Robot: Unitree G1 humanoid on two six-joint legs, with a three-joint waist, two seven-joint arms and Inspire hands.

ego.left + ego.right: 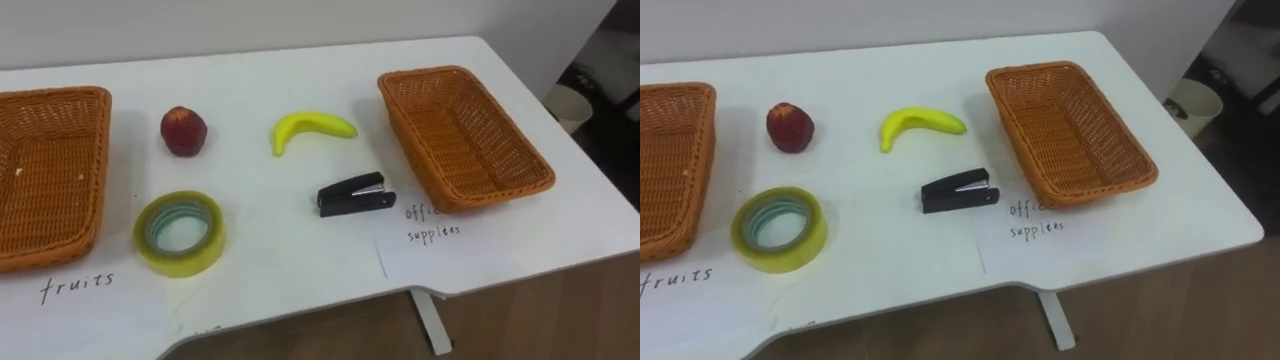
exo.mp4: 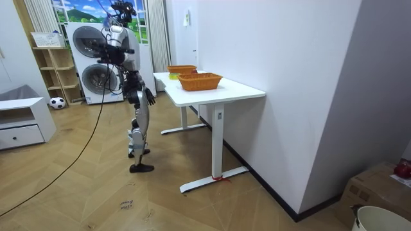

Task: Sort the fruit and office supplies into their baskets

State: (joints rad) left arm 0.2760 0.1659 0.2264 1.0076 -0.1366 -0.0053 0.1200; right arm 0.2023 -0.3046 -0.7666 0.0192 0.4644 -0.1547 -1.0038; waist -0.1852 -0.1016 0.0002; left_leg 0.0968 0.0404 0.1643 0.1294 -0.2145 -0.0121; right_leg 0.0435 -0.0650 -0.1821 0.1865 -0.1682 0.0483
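Black stapler (image 1: 356,193) flat on the white table (image 1: 300,70), just beside the near corner of the right basket (image 1: 470,140). Likely hard, dense and a little slick; best pinched across its narrow sides, about mid-length. Off to the left, a yellow-green tape roll (image 1: 180,233) lying flat: probably light, stiff and smooth-rimmed, best taken across the outer rim or with a thumb through the hole. Further back, a banana (image 1: 310,128) and a red fruit (image 1: 184,130), well apart. Both probably soft-skinned and easily bruised, the round one apt to roll — so cupped gently, not squeezed. At the table's other end, the left basket (image 1: 50,160), with a handwritten label in front of each basket and no item yet in either. In the room view, upright at the table's long side — left hand (image 2: 149,96) low by the hip, fingers apparently spread loose, holding nothing.
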